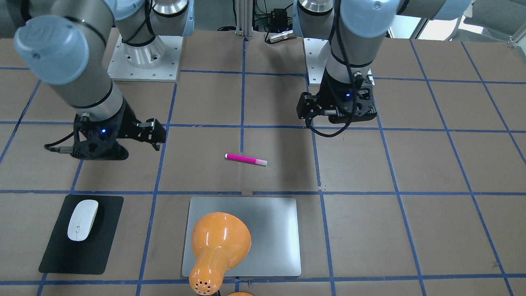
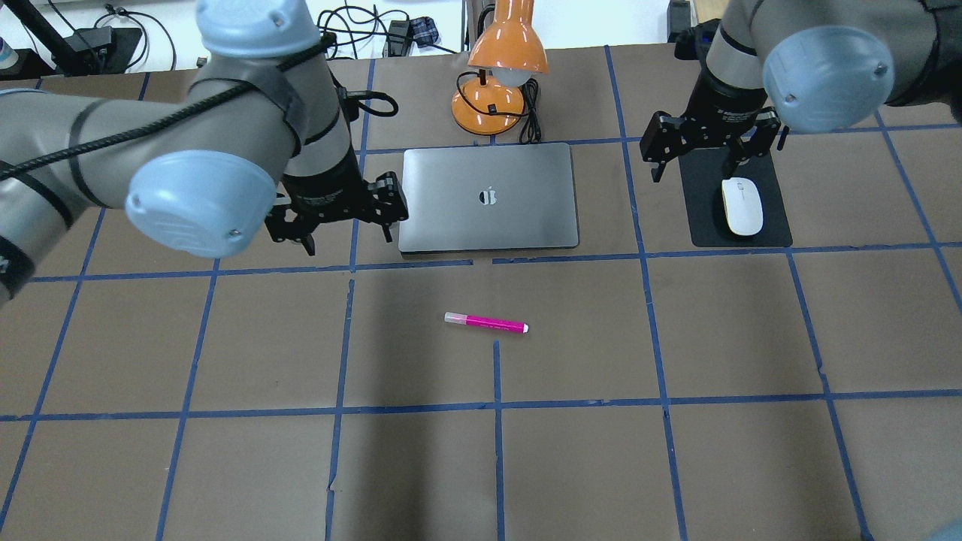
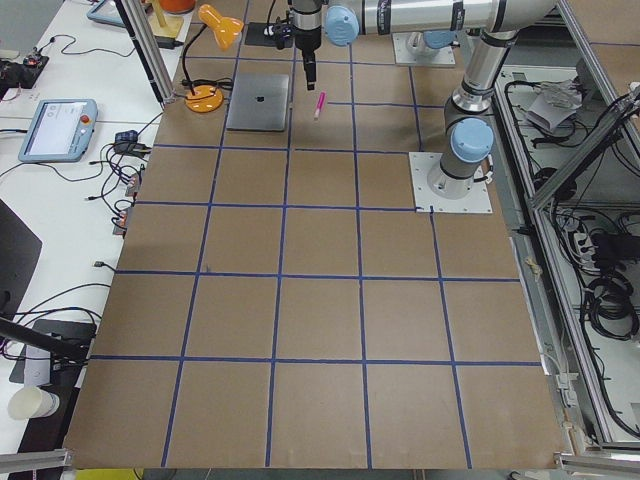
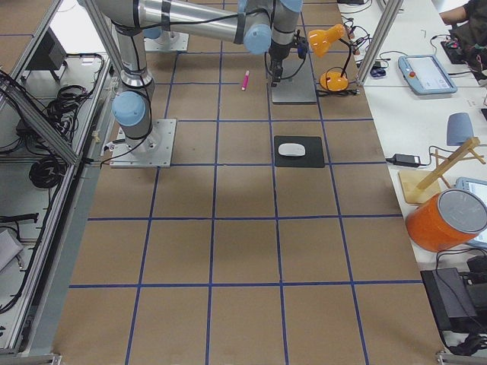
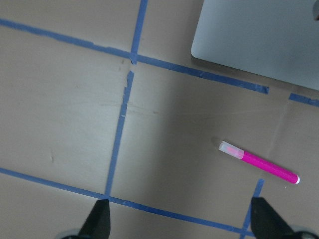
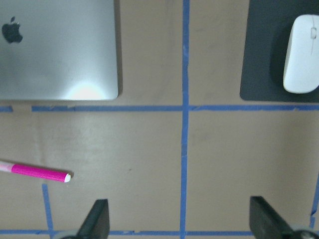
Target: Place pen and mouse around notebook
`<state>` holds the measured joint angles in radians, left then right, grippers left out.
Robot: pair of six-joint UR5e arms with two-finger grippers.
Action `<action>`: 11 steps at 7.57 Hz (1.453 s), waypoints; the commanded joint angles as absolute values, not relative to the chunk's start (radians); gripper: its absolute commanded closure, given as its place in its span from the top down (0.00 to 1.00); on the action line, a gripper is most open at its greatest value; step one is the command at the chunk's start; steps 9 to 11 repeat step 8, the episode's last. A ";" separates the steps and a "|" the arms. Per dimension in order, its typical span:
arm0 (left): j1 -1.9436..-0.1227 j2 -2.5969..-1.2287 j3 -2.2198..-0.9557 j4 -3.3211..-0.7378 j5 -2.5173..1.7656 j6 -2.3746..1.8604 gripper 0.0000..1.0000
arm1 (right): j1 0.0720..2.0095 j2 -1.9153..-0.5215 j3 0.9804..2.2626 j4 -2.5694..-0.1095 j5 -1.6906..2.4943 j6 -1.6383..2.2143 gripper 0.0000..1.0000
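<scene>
Pen (image 2: 486,323) laid flat, apart from notebook (image 2: 488,197) | mouse (image 2: 742,206) seated on black mat (image 2: 774,228) | left gripper (image 5: 182,219), right gripper (image 6: 182,219): jaws spread, empty

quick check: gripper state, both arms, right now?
Left gripper: open, holding nothing.
Right gripper: open, holding nothing.

Robot lab, tape-gridded table (image 3: 320,320), teach pendant (image 3: 57,128)

Overhead camera behind robot (image 3: 470,146), angled forward and down, front camera opposite, steep, two distant end cameras along the table (image 3: 320,300), close downward wrist cameras sharing pen (image 5: 259,164), notebook (image 5: 259,40) corner.
</scene>
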<state>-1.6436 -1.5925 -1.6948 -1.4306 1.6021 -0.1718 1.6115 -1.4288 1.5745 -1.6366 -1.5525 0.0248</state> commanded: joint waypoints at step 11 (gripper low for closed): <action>-1.580 -1.557 -1.651 -1.497 1.578 -0.104 1.00 | 1.641 -1.510 1.548 -1.738 -1.604 0.017 1.00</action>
